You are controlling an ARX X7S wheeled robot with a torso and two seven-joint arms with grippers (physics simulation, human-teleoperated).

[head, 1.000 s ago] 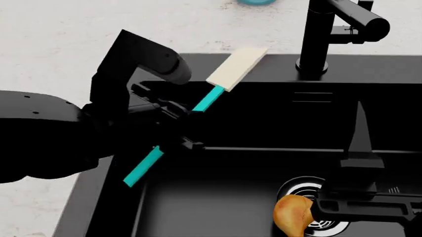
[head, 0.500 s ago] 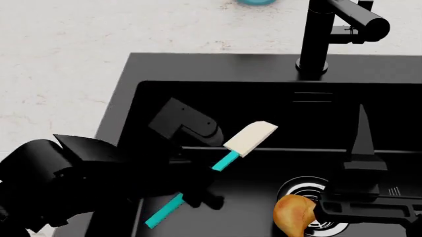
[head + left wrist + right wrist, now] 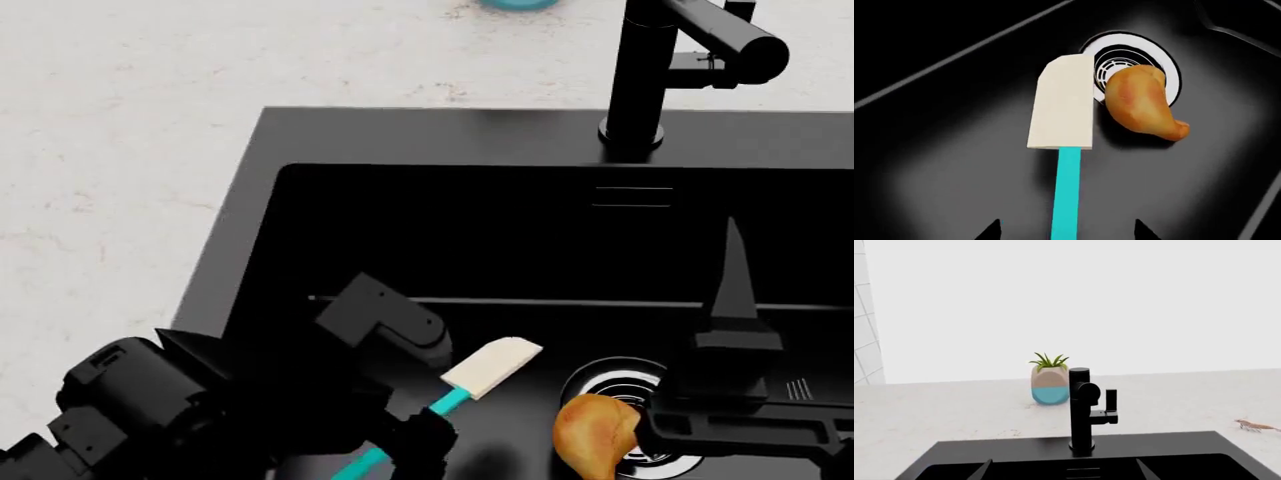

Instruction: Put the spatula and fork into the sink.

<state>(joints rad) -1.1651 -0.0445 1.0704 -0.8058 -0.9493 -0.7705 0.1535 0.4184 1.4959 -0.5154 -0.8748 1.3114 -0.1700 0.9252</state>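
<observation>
Left gripper [image 3: 414, 440] down inside the sink [image 3: 400, 210], jaws spread wide around the teal handle of the spatula [image 3: 489, 368]. Spatula angled up and away from those jaws, cream blade leading, handle passing between them and poking out behind toward the near wall of the basin. From the left wrist view, blade [image 3: 1062, 102] straight ahead of the jaws, over the dark floor of the sink [image 3: 934, 150], its far corner overlapping the chrome ring of the drain [image 3: 1134, 42]. Cannot tell whether the blade touches the floor. Just beyond and to one side of the blade, a golden-brown chicken drumstick [image 3: 1142, 102] lying partly over the drain; same drumstick [image 3: 591, 432] visible in the head view beside the drain [image 3: 617, 385], close ahead of the left jaws.

Right gripper [image 3: 727, 265] raised over the right part of the basin, one dark finger pointing toward the back wall; jaws apparently spread, holding nothing, both tips framing the bottom edge of the right wrist view. Ahead of those jaws, the black faucet [image 3: 1084, 410] on the back rim of the sink, then pale speckled table [image 3: 954, 415] with a small potted plant [image 3: 1049, 380] and a tiny shrimp [image 3: 1254, 426] off to the side. Fork partly visible in the sink, to the right of the drain.
</observation>
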